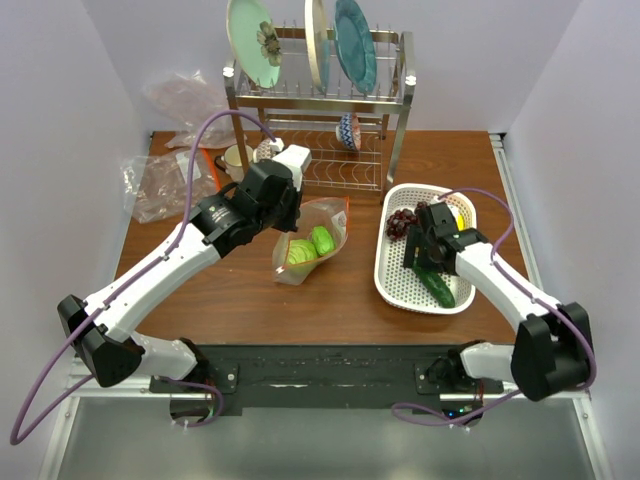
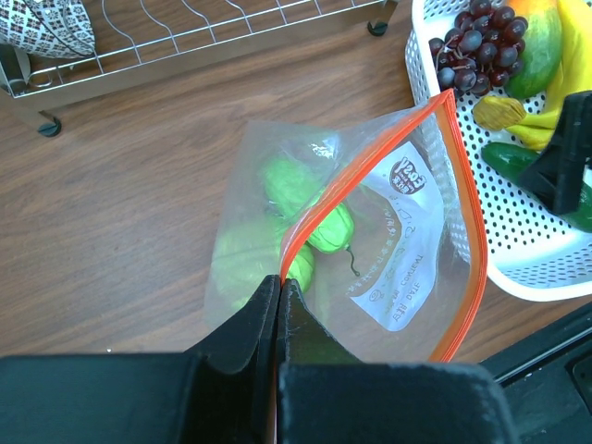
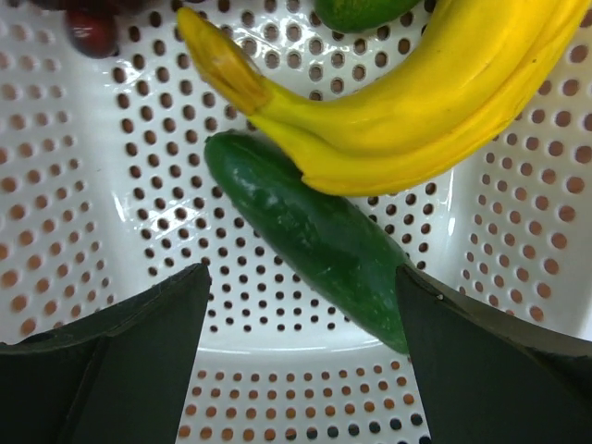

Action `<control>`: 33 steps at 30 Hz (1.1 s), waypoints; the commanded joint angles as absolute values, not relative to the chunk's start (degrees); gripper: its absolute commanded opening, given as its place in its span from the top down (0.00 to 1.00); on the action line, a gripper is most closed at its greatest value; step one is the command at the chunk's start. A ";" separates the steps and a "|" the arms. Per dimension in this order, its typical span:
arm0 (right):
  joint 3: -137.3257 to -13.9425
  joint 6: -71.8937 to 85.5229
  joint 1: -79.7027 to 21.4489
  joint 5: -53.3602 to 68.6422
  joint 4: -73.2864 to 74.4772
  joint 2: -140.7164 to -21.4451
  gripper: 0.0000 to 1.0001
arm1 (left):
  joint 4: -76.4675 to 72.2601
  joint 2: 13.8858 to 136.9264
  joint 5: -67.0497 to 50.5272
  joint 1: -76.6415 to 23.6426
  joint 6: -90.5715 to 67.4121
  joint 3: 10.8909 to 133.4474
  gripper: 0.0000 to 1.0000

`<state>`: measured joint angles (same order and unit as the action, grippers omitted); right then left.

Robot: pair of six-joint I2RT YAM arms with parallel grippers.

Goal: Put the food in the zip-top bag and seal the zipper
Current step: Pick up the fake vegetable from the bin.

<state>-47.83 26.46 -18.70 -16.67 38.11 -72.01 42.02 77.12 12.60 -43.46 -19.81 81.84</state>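
Note:
The zip-top bag [image 1: 312, 240] lies mid-table with its mouth held open; light green toy food [image 1: 312, 245] is inside. My left gripper [image 2: 279, 280] is shut on the orange-red zipper [image 2: 467, 250] on its back-left side; it also shows in the top view [image 1: 286, 212]. My right gripper [image 3: 301, 305] is open, low inside the white basket [image 3: 111, 185], its jaws on either side of one end of a dark green cucumber [image 3: 319, 231]. Yellow bananas [image 3: 416, 102] lie beside the cucumber. Purple grapes [image 2: 476, 42] and a green-orange fruit [image 2: 536, 42] sit further back in the basket [image 1: 392, 280].
A metal dish rack [image 1: 320, 110] with plates and cups stands at the back. Crumpled clear bags [image 1: 165, 175] lie at the back left. White walls close both sides.

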 commanded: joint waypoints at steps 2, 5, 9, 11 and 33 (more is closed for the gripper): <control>-45.45 26.37 -15.83 -13.63 30.25 -76.54 0.15 | 39.99 75.41 11.95 -43.24 -18.11 83.06 1.00; -44.21 26.19 -15.03 -12.40 28.31 -79.53 0.17 | 39.99 75.50 12.04 -43.24 -18.02 83.14 1.00; -43.77 26.45 -15.03 -9.76 27.86 -80.51 0.38 | 40.17 75.50 12.22 -43.15 -17.84 83.23 1.00; -44.03 26.28 -14.94 -8.97 28.21 -79.46 0.47 | 40.17 75.67 12.39 -43.24 -17.84 83.41 1.00; -60.04 29.16 -15.29 25.81 12.43 -55.73 0.70 | 40.69 77.96 12.22 -43.16 -18.10 84.81 1.00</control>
